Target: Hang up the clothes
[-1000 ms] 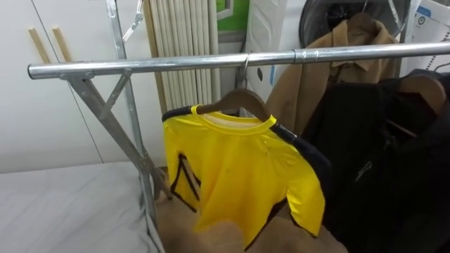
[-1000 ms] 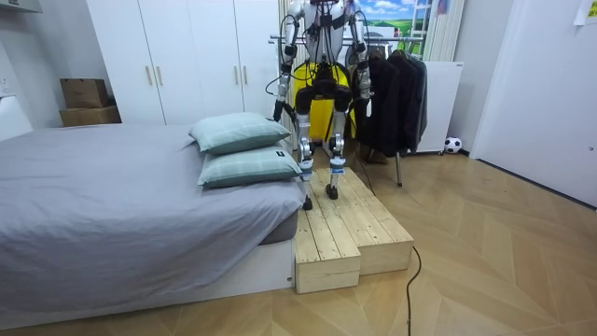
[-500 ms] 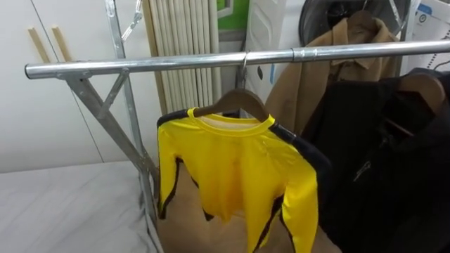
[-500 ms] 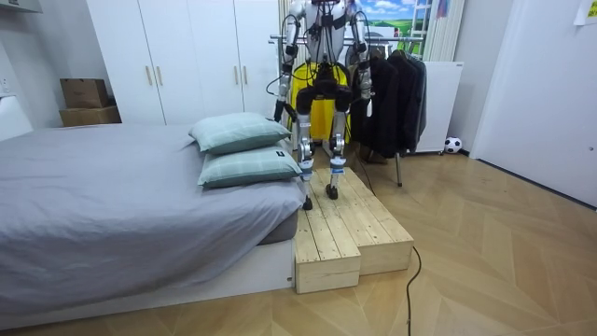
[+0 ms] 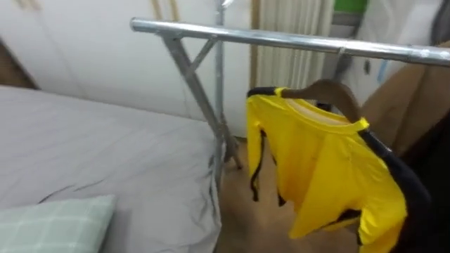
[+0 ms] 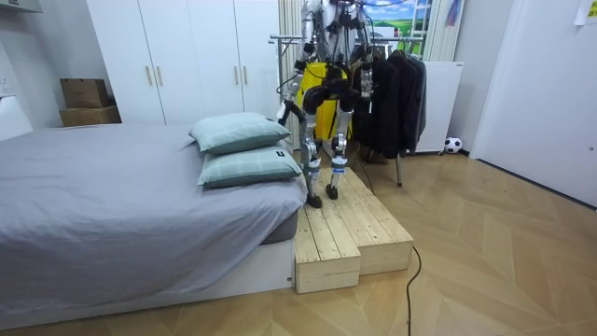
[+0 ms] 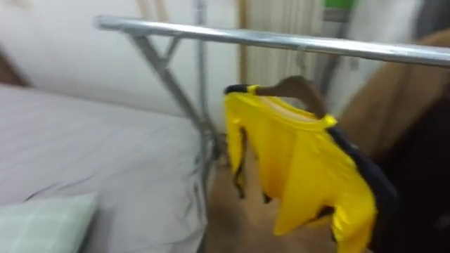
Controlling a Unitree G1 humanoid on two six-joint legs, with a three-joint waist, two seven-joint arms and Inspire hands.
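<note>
A yellow shirt with dark trim (image 5: pixel 323 161) hangs on a wooden hanger (image 5: pixel 330 91) from the metal rail (image 5: pixel 281 41) of the clothes rack, close to the rack's slanted end brace. Its sleeves hang loose and nothing holds it. In the room view I stand on the wooden platform (image 6: pixel 350 229) in front of the rack, my body turned towards the bed. My left hand (image 6: pixel 283 96) and right hand (image 6: pixel 365 87) hang at hip height, away from the shirt (image 6: pixel 328 119). They are too small to read their fingers.
The grey bed (image 5: pixel 84 154) lies left of the rack, with a pale checked pillow (image 5: pixel 56 225) at the lower left. A brown coat (image 5: pixel 401 105) and dark coats (image 6: pixel 396 93) hang further right along the rail. White wardrobes (image 6: pixel 187 56) stand behind the bed.
The eye views have swung left, so the bed and pillow now show and the coats slide off right. In the room view I have turned towards the bed. The shirt still hangs on the rail.
</note>
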